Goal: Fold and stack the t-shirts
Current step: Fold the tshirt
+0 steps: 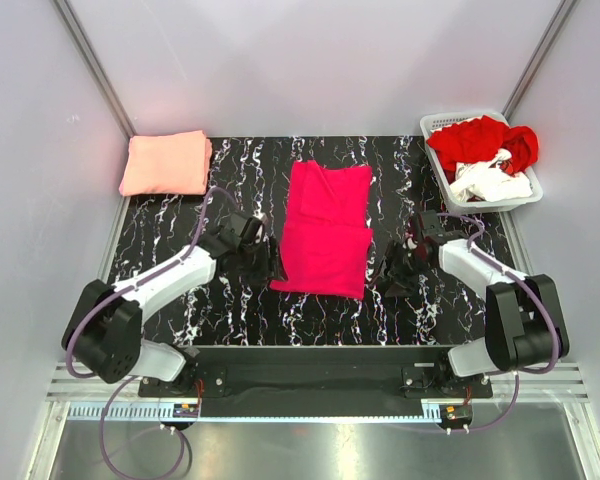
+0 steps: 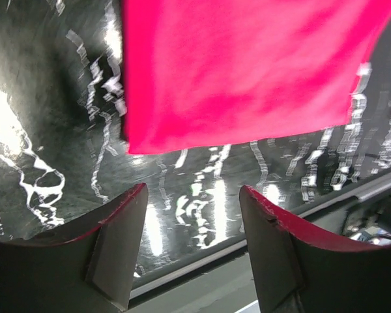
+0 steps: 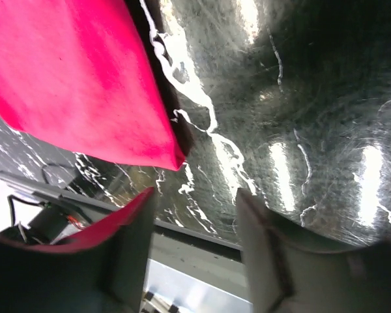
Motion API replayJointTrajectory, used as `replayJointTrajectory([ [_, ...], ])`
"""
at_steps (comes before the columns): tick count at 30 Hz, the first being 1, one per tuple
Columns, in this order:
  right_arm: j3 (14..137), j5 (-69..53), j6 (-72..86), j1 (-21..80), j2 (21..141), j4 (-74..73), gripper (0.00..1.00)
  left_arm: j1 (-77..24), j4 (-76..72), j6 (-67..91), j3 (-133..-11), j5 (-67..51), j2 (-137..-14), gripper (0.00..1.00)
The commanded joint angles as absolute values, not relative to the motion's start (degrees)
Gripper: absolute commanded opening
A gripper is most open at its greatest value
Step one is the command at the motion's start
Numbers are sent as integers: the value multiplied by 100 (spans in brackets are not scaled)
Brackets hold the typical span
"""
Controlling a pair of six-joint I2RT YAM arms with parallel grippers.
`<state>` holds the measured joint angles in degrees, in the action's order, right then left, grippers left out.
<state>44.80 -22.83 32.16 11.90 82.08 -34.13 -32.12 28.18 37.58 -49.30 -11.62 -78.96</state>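
Centre of the black, white-veined bench [image 1: 160, 225], and there is the vivid magenta-pink cloth t-shirt [image 1: 325, 228], lying flat in a tall folded rectangle with its collar end toward the back wall. Its near edge sits just ahead of both arms.

On its left flank, the left claw [image 1: 263, 262] is low over the bench, right beside the shirt's near left corner. From the left wrist camera its fingers [image 2: 120, 235] stand apart with nothing between them, only glossy bench showing in the gap, and the magenta hem crosses the view just beyond the tips. Open and empty, that one.

Over on the other side, the right claw [image 1: 392, 275] sits near the shirt's near right corner. The right wrist view tells the same story: jaws spread, bare bench between them, and the shirt's pointed corner lying just ahead of one finger [image 3: 127, 241], not touching. Open as well, gripping nothing.

Back left corner: a pale salmon-pink t-shirt [image 1: 166, 163], folded into a neat square, well apart from the magenta one.

Back right: the white slatted plastic basket [image 1: 500, 204], holding a crumpled red t-shirt [image 1: 475, 140] with a bunched white t-shirt [image 1: 492, 180] on its near side.
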Motion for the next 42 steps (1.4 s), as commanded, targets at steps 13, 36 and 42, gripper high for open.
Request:
replayJointTrajectory([
  [13,7601,-1889,2962,1160,10491,-3454,56,-2769,1996,3762,-4816,-1468,-8358,60],
  [36,10801,-3207,2786,1195,13605,-3700,47,-2496,765,4289,-4210,-2224,-9150,54],
  [42,11372,-3639,2672,1195,13860,-3691,49,-2496,843,4360,-3981,-2294,-8816,54],
])
